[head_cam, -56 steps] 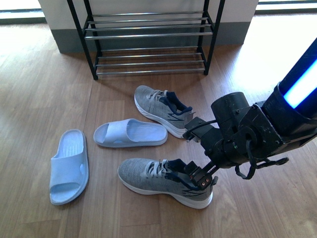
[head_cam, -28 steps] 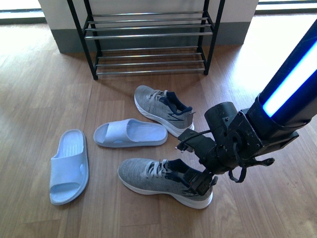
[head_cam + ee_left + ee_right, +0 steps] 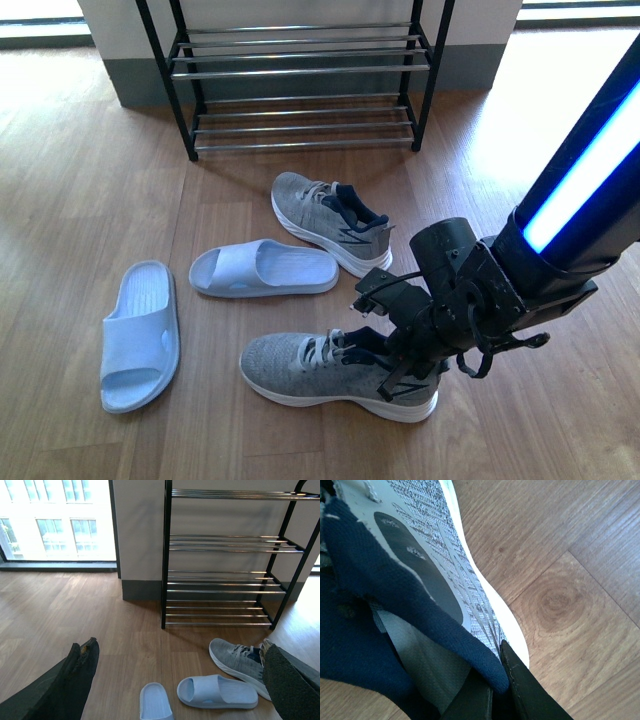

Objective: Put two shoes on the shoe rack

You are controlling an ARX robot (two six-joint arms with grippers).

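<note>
I see right gripper (image 3: pixel 403 366) pinching dark padded collar of near grey knit sneaker (image 3: pixel 310 365), white sole on wood-plank floor (image 3: pixel 90 190). Left gripper (image 3: pixel 177 647) spread wide. Shoe rack (image 3: pixel 300 70), chrome rods, well beyond.

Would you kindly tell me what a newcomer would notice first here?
The right arm, lit bright blue, dominates the right side, its pincer closed on the heel collar of the nearest grey sneaker. Two pale blue slides lie to its left, and the chrome-rodded shoe rack stands behind.
</note>
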